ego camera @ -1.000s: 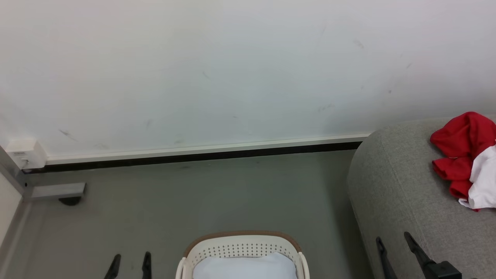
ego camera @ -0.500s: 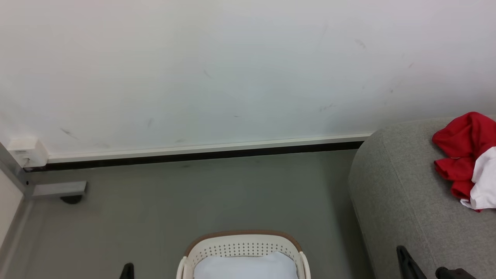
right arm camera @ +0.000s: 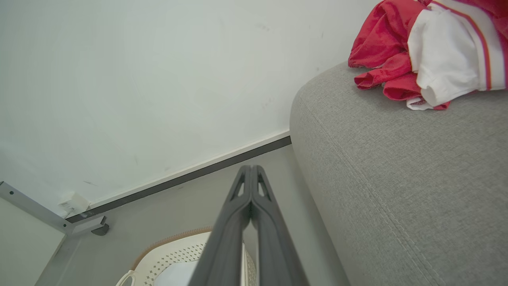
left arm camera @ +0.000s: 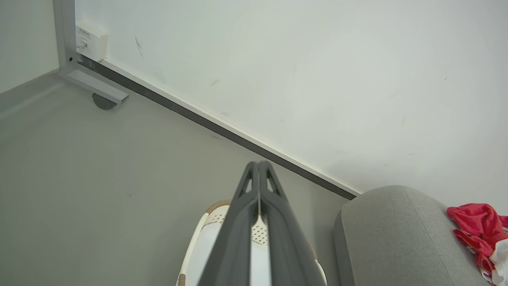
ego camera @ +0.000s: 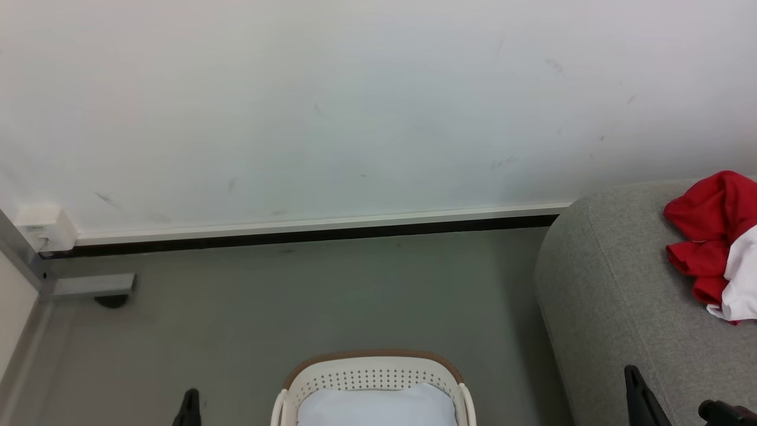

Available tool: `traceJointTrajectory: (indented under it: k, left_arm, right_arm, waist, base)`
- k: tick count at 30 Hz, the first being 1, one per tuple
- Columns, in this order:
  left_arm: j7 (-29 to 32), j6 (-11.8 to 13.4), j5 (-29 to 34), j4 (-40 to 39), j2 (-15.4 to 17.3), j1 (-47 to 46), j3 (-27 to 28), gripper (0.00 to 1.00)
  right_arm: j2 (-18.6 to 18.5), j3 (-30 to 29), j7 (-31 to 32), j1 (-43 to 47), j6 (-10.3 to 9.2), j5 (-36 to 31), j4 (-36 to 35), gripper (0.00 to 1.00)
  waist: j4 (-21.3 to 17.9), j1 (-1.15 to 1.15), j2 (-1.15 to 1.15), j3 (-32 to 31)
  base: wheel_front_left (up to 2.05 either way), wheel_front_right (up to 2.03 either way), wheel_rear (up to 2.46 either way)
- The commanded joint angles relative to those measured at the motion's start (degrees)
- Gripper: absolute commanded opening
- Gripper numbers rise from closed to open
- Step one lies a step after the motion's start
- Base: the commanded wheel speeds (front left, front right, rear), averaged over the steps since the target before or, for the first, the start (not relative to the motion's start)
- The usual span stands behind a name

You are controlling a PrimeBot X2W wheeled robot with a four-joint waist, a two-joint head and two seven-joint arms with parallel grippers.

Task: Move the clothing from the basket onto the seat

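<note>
Behind everything, a scuffed white wall (ego camera: pixel 355 106) meets the grey floor (ego camera: pixel 331 296) along a pale skirting with a dark strip beneath. At the right of the head view stands the seat (ego camera: pixel 603 284), in light-grey fabric, its rounded end facing the open floor. Low centre, on the floor and apart from the seat, is the basket (ego camera: pixel 372 371), cream with perforated walls and a brown rim. A pale bluish pad (ego camera: pixel 378 409) lies inside it. The clothing (ego camera: pixel 704 236), a crumpled red garment with a white, red-striped one against it, lies heaped on top of the seat, well apart from the basket.

Left gripper (left arm camera: pixel 258 163): fingers pressed together along their length, holding nothing, raised to the left of the basket and pointing toward the wall. Right gripper (right arm camera: pixel 251 167): fingers likewise closed on nothing, held by the seat's flank, between seat and basket in its wrist view, tips aimed at the skirting and clear of the clothing.

A small white box (ego camera: pixel 44 228) sits at the wall's left foot, above a metal frame leg (ego camera: pixel 89 285).
</note>
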Motion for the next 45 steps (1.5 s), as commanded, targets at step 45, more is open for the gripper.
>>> traceJointTrajectory:
  k: [45]
  left_arm:
    - [8.7, -3.0, -34.0, 0.3, -0.3, -6.9, 3.3, 0.00]
  right_arm:
    - [-0.6, -4.4, 8.8, -3.2, -0.08, 36.1, -5.7, 0.00]
  waist:
    - [1.2, 0.00, 0.00, 0.8]
  base:
    - [0.00, 0.00, 0.00]
